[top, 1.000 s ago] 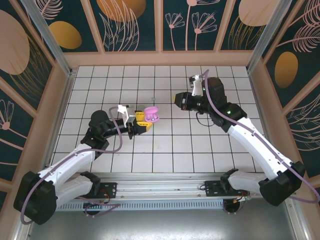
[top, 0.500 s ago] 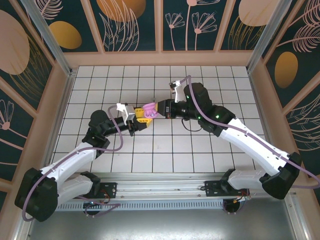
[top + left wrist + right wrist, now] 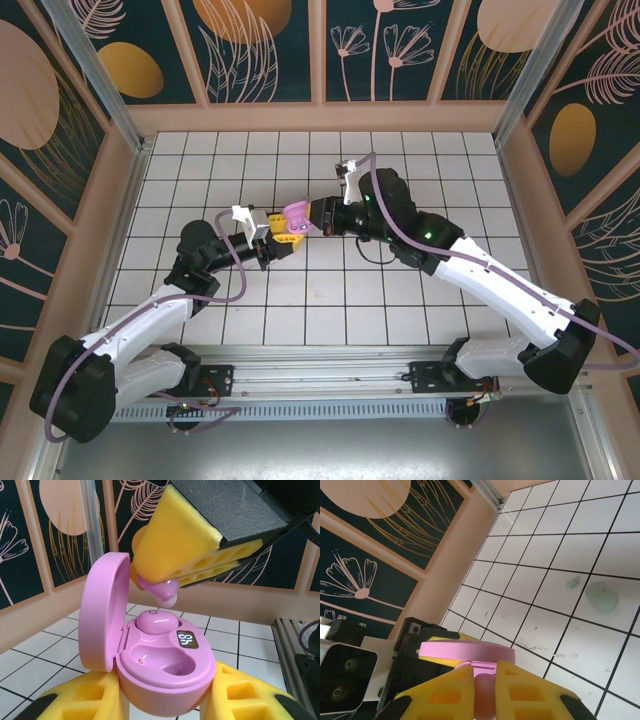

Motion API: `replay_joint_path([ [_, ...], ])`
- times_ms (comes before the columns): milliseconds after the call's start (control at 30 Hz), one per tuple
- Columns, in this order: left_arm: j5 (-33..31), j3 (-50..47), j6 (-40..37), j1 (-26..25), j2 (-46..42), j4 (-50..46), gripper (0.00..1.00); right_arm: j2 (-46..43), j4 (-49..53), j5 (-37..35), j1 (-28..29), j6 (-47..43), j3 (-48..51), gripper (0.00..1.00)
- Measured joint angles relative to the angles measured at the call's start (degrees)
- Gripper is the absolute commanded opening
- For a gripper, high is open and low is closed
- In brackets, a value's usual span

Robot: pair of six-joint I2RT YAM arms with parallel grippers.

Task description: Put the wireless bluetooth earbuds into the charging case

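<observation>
My left gripper (image 3: 287, 236) is shut on the open pink charging case (image 3: 170, 672), which it holds above the tiles with the lid (image 3: 102, 612) standing up on the left. One pink earbud (image 3: 157, 621) sits in the case's far slot; the near slot (image 3: 175, 662) is empty. My right gripper (image 3: 314, 216) is shut on a second pink earbud (image 3: 162, 589) and hangs just above the case, with a small gap to the seated one. In the right wrist view the held earbud (image 3: 484, 692) shows between the yellow fingers (image 3: 530, 695), in front of the lid (image 3: 467, 651).
A pale mint rounded piece (image 3: 601, 596) and a smaller mint speck (image 3: 573, 583) lie on the white tiles beyond the case. Patterned walls (image 3: 320, 50) enclose the tiled floor (image 3: 400, 290) on three sides. The two arms meet near the middle of it.
My right gripper has swung left from the right of centre with the earbud, stopping over the open case. My left gripper has raised the case slightly toward it.
</observation>
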State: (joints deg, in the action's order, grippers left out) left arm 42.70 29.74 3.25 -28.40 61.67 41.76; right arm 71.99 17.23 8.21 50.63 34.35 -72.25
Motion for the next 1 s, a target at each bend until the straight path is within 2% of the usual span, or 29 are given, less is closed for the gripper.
replay_joint_path([
  [133,-0.6,0.0,0.0,0.0,0.0,-0.4,0.10,0.5,-1.6,-0.9,1.0,0.6,-0.2,0.13],
  [333,-0.8,0.0,0.0,-0.2,0.1,-0.4,0.09,2.4,-2.0,2.2,5.0,0.5,-0.2,0.13],
  [1000,-0.8,0.0,0.0,-0.2,0.1,-0.9,0.09,2.6,-2.2,-0.9,4.9,-0.4,-0.1,0.14],
])
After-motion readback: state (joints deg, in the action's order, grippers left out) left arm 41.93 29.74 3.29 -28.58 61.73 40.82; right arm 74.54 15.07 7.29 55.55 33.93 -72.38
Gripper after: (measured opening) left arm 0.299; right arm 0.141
